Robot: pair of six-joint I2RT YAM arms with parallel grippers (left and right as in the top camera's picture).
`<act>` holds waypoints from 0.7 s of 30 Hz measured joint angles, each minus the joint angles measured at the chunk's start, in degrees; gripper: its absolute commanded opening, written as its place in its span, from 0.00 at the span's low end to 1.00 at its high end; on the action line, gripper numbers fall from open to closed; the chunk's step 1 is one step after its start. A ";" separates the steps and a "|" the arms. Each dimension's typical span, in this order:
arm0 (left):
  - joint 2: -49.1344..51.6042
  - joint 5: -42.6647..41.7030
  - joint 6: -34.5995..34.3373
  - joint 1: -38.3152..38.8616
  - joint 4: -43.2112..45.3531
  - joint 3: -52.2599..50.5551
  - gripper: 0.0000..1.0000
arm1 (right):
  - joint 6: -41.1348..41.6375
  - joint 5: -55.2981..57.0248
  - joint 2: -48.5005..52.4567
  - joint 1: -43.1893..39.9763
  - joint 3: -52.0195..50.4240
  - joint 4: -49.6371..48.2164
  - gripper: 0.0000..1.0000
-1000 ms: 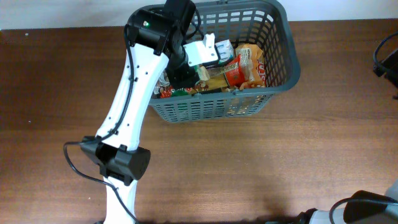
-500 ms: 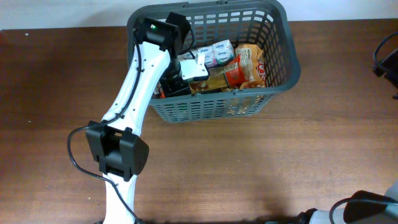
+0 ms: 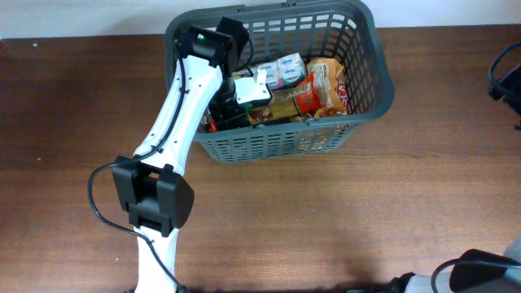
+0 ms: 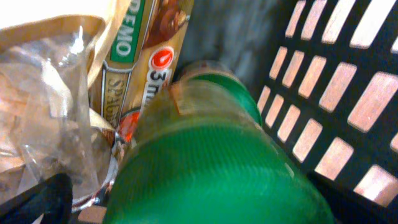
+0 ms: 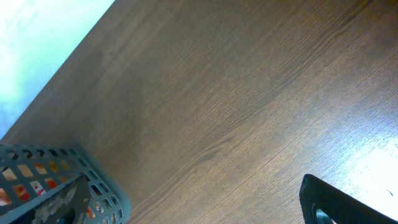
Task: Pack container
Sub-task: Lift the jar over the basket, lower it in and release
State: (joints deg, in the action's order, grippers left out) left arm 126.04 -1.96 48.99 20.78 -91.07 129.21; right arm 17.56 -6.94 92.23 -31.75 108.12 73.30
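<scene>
The dark grey slotted basket [image 3: 383, 73] stands at the table's far middle with several groceries in it. My left arm reaches down into its left part, and the left gripper [image 3: 234, 99] is low among the goods. In the left wrist view a jar with a green lid [image 4: 211, 143] fills the space at the jaws, right against the basket's lattice wall [image 4: 336, 93]; the gripper is open around it. My right gripper [image 5: 205, 211] hangs open over bare table, with the basket's corner [image 5: 106, 193] at lower left.
Next to the jar lie a spaghetti pack [image 4: 155, 37] and a crinkled clear bag [image 4: 43, 112]. A pale tissue pack [image 3: 286, 69] and a red and orange snack bag [image 3: 321, 85] lie in the basket's middle. The brown table [image 3: 342, 212] lies in front.
One second ago the left gripper was higher above the basket; it has since dropped into the basket's left part. In the last half second it has hardly moved.
</scene>
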 measured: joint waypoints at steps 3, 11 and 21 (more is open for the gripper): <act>0.00 0.11 0.04 -0.07 -0.09 0.00 0.99 | 0.02 0.00 0.00 0.00 0.00 0.00 0.99; 0.09 5.68 -8.46 0.09 0.74 5.60 0.99 | 0.00 0.00 0.00 0.00 0.00 0.00 0.99; -3.78 2.43 -20.00 0.09 1.70 38.34 0.99 | 0.00 0.00 0.00 0.00 0.00 0.00 0.99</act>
State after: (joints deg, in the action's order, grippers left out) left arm 122.26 0.47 28.99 20.86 -89.36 167.54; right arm 17.56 -6.94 92.23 -31.75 108.12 73.30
